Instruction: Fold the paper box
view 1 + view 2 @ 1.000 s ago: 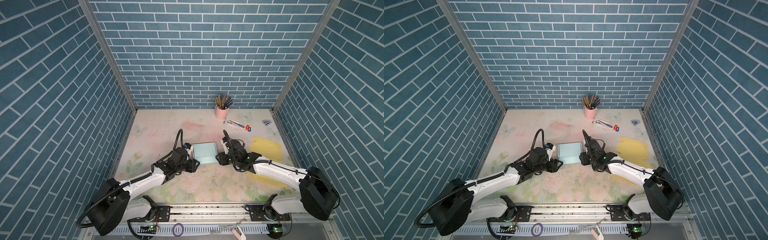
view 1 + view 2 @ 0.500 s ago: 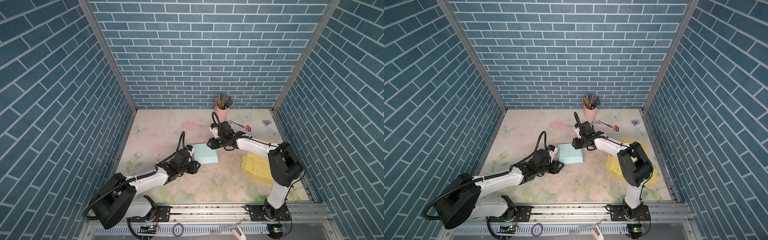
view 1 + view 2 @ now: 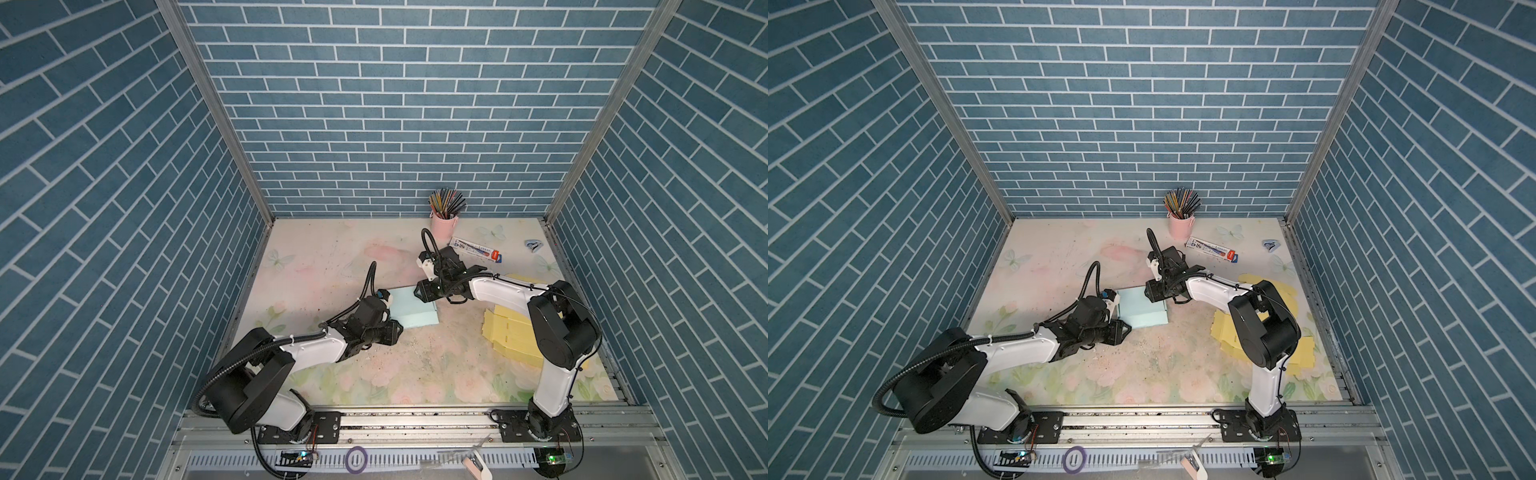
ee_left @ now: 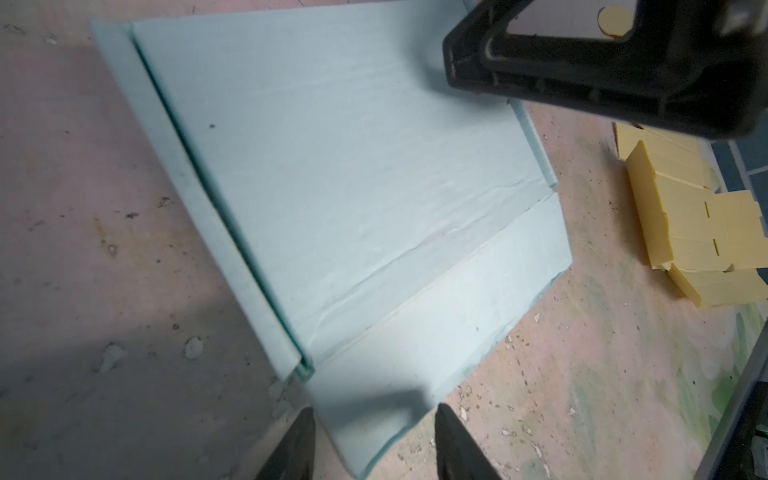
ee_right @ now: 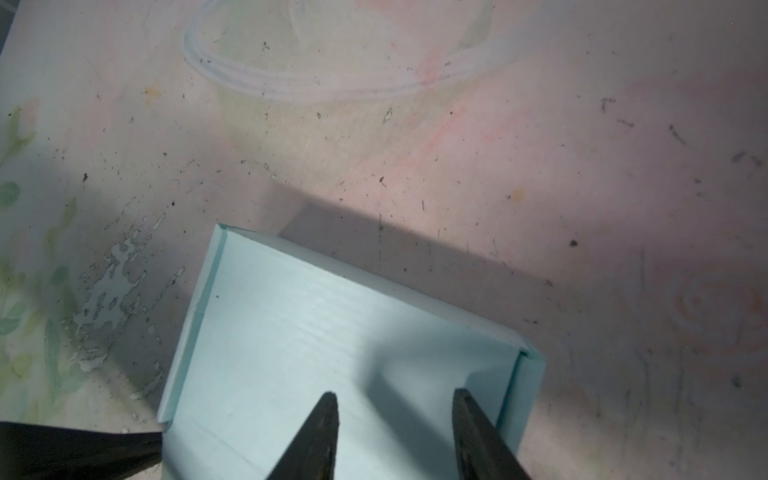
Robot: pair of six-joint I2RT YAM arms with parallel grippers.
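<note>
The paper box (image 3: pixel 413 311) (image 3: pixel 1143 309) is light blue and lies closed and flat in the middle of the table. My left gripper (image 3: pixel 397 329) (image 4: pixel 372 411) is low at its near left corner. It is open, and the corner of the box's front flap (image 4: pixel 415 353) lies between the fingers. My right gripper (image 3: pixel 417 292) (image 5: pixel 395 395) hovers open over the lid (image 5: pixel 332 332) at the far right corner, holding nothing. One of its black fingers (image 4: pixel 478 70) shows in the left wrist view.
A stack of flat yellow cardboard sheets (image 3: pixel 515 334) (image 3: pixel 1225 332) (image 4: pixel 685 216) lies right of the box, partly under the right arm. At the back stand a pink cup of pencils (image 3: pixel 444 222), a long printed carton (image 3: pixel 478 251) and a small blue item (image 3: pixel 533 246).
The right arm has come down a little and swung from the box's right side round to its far right corner. The left gripper has edged to the near left corner, jaws a little narrower.
</note>
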